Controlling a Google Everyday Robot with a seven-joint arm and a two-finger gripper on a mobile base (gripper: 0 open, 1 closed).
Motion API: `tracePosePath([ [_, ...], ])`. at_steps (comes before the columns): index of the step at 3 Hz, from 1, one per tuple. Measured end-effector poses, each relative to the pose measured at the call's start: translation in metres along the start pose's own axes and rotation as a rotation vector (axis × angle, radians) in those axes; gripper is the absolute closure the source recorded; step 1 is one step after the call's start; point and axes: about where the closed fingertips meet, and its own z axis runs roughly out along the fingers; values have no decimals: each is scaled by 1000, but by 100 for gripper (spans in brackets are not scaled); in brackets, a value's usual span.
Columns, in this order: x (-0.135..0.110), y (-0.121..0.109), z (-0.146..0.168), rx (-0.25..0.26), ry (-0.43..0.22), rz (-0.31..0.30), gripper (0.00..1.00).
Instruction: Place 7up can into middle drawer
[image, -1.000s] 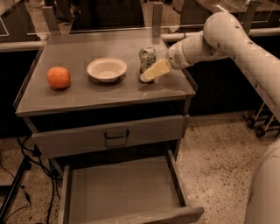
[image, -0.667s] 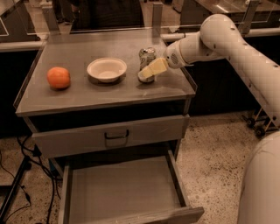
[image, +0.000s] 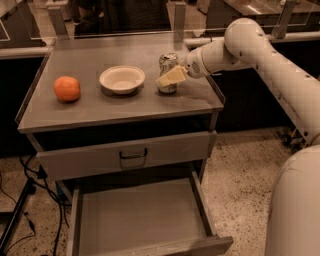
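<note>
The 7up can (image: 167, 61) stands upright on the grey cabinet top (image: 115, 107), right of the white bowl. My gripper (image: 171, 77) reaches in from the right and is at the can, overlapping its lower front right side. The can rests on the top and is not lifted. The middle drawer (image: 140, 215) is pulled out wide below, its flat floor bare, with its thick front panel (image: 200, 246) at the bottom of the view.
A white bowl (image: 122, 79) and an orange (image: 67, 88) sit left of the can. The upper drawer with a dark loop handle (image: 132, 155) sticks out slightly above the open one. Cables (image: 20, 200) lie at the left on the speckled floor.
My gripper has shifted slightly left, closer onto the can. The can, bowl, orange and drawers have not moved.
</note>
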Motion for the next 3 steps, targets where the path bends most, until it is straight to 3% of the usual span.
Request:
tracePosePath([
  [3, 0, 1, 0, -1, -1, 0, 97],
])
